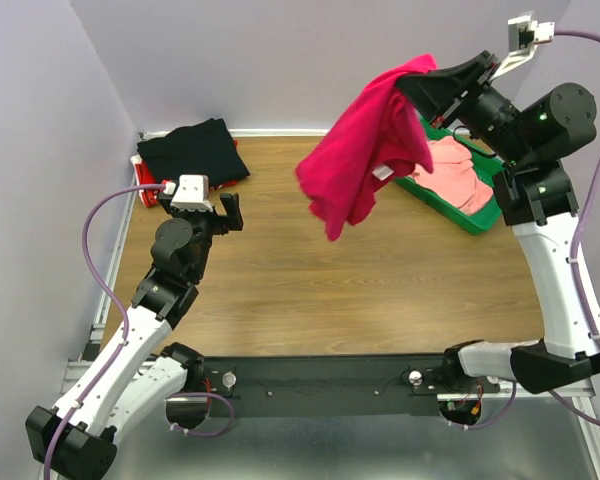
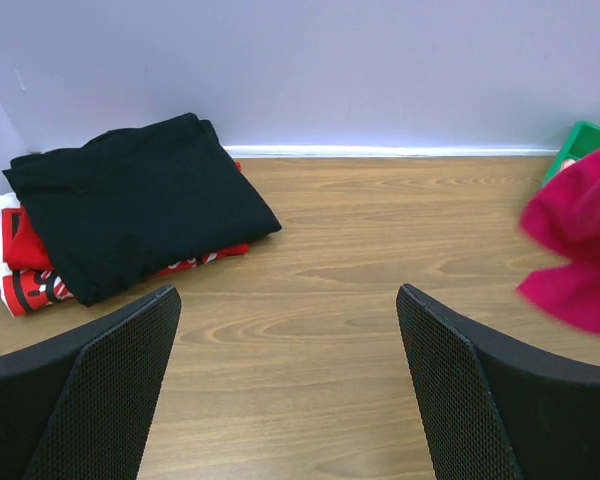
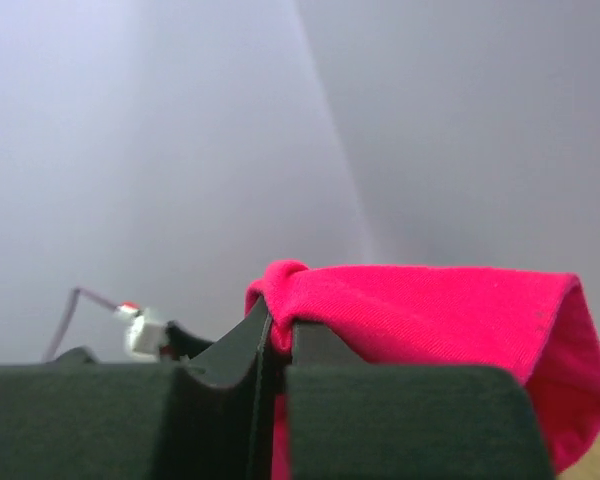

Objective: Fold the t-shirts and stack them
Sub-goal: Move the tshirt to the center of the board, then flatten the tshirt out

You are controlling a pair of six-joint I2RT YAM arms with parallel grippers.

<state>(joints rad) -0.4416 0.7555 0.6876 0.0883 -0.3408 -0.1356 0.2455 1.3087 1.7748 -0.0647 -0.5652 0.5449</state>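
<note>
- Plainly, the crimson-magenta t-shirt [image 1: 365, 150] hung from the right end effector [image 1: 421, 70], which was raised high over the far right part of the counter [image 1: 310, 290].
- From that pinch the cloth fell down and to the left. Its long axis ran from the end effector toward the middle of the counter, and its bunched lower end was over bare wood, left of the green tray [image 1: 477, 222].
- The right end effector's jaws were together, clamped on a folded ridge of the crimson cloth, which bulged out beside them in the right wrist view.
- Whether the lower end touched the counter could not be told from above. In the left wrist view it seemed to hang free, though it was blurred there.
- The left end effector [image 1: 228, 208] had its fingers spread apart and held and touched nothing. It sat over the left side of the counter, facing the far wall.
- The hanging shirt lay to its right, well apart. Only the right arm had contact, yet the left arm was the nearer one to the free lower end.
- The black t-shirt [image 1: 192, 150] lay folded in the far left corner on a red-and-white folded item [image 2: 25, 270], and the salmon-pink t-shirt [image 1: 460, 172] lay crumpled in the tray.
- The coming move likely called for laying the crimson shirt flat on the bare wood between the arms before any fold.
</note>
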